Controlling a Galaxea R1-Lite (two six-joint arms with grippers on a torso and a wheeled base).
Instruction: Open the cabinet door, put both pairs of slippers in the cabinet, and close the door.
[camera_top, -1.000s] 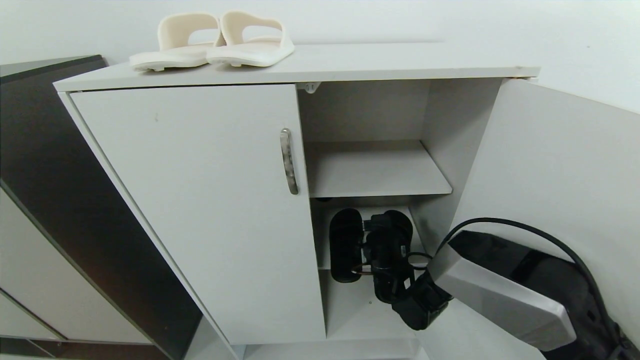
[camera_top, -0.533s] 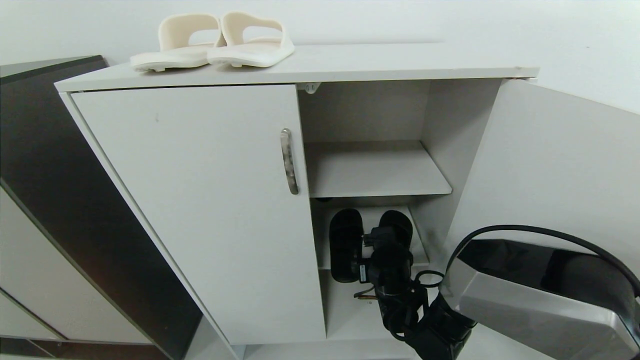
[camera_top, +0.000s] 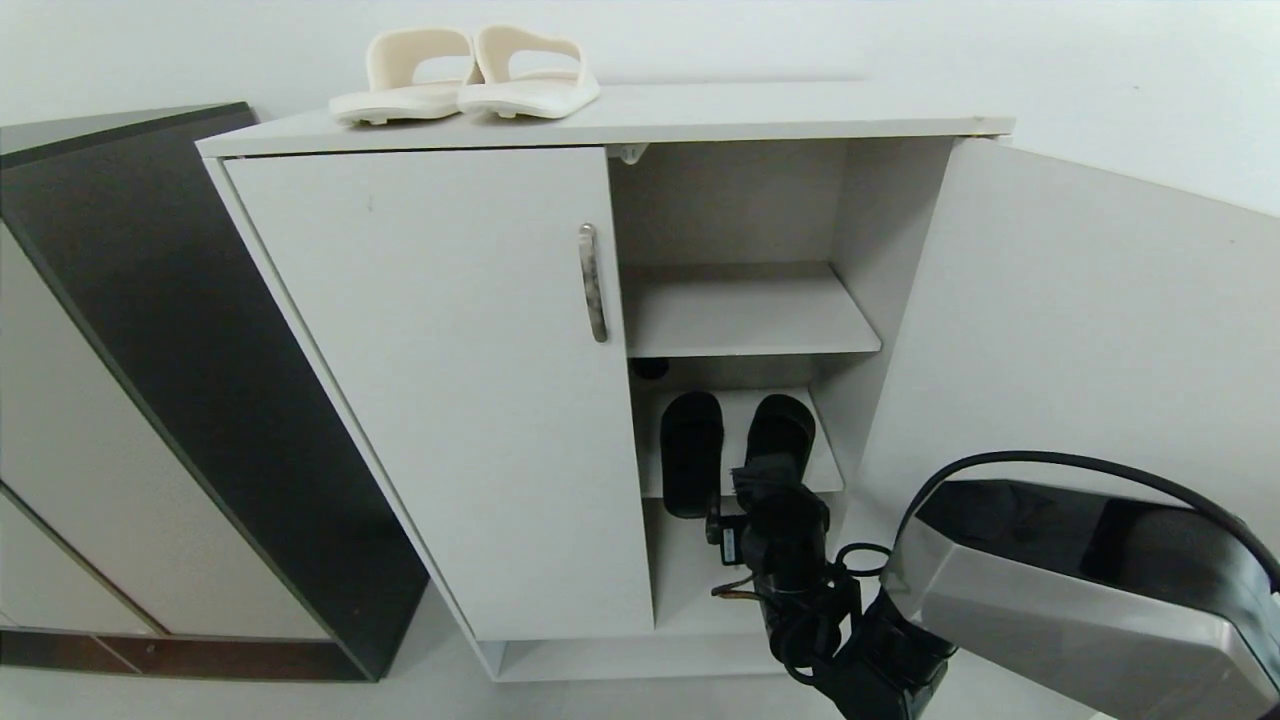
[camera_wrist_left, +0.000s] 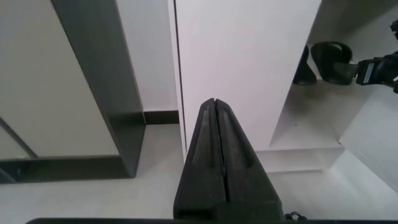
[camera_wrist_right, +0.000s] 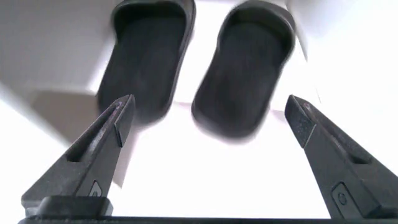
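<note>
A pair of black slippers (camera_top: 735, 445) lies side by side on the middle shelf (camera_top: 828, 470) of the white cabinet (camera_top: 700, 105). They fill the space ahead of the open fingers (camera_wrist_right: 115, 121) in the right wrist view as black slippers (camera_wrist_right: 245, 68). My right gripper (camera_top: 762, 478) hangs open just in front of that shelf, holding nothing. A cream pair of slippers (camera_top: 465, 75) rests on the cabinet top at its left end. The right door (camera_top: 1080, 330) stands wide open. My left gripper (camera_wrist_left: 214, 102) is shut and empty, held well back from the shut left door (camera_wrist_left: 242, 56).
The left door (camera_top: 450, 380) with its metal handle (camera_top: 593, 283) is shut. The upper shelf (camera_top: 745, 315) is bare. A dark-sided piece of furniture stands beside the cabinet on the left. Light floor (camera_wrist_left: 155, 180) lies in front.
The right gripper has drawn back out of the cabinet, leaving the black slippers on the shelf. The head camera has pulled away, so the cabinet looks smaller.
</note>
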